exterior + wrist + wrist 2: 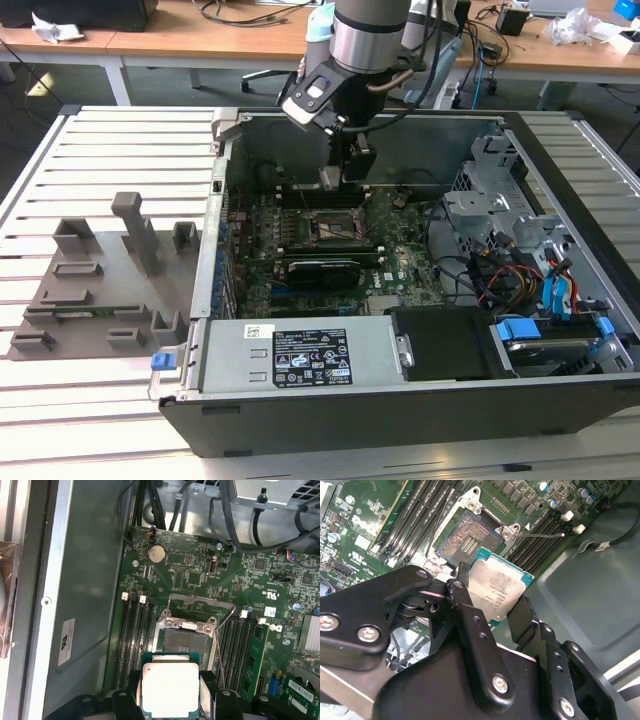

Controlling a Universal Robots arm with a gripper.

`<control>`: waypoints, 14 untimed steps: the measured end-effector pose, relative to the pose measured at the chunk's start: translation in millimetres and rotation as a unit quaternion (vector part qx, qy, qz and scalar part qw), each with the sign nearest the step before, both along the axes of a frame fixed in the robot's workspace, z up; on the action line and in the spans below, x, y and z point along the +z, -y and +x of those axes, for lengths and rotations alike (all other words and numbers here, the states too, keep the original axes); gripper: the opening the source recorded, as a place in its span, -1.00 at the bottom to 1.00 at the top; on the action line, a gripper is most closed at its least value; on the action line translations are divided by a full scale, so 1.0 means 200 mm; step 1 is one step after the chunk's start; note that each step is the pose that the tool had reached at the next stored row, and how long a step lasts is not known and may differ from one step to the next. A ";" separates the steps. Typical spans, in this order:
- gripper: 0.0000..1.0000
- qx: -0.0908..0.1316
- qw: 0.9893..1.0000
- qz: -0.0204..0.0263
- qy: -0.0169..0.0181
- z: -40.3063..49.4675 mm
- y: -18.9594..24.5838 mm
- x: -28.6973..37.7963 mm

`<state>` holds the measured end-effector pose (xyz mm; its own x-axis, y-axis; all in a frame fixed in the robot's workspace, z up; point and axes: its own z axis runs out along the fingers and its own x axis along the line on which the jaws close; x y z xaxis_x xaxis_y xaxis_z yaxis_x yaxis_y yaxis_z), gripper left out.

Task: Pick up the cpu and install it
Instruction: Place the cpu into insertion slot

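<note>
A slatted table (110, 140) carries an open computer case (400, 400). Between the two fingers (470, 625) of the end effector (492, 591) sits the cpu (496, 591), square, its silver top turned toward the wrist. The fingers are closed on its opposite edges; the empty socket (470, 537) lies just beyond them.

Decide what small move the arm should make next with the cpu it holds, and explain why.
Probably a short sideways shift to bring the cpu squarely over the open socket. The gripper is shut on the cpu, which hangs clear of the socket and offset from it in both wrist views, and the socket's contacts lie bare.
</note>
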<state>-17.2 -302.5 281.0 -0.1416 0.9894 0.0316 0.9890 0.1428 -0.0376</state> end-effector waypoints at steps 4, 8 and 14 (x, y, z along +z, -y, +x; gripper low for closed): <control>0.09 -0.020 1.000 0.000 0.000 0.000 0.000 0.000; 0.09 -0.036 0.999 0.000 0.000 0.000 0.000 0.000; 0.09 -0.057 0.998 0.000 0.000 0.000 0.000 -0.001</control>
<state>-17.2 -302.5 280.9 -0.0284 0.9991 0.0314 0.9989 0.0296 -0.0376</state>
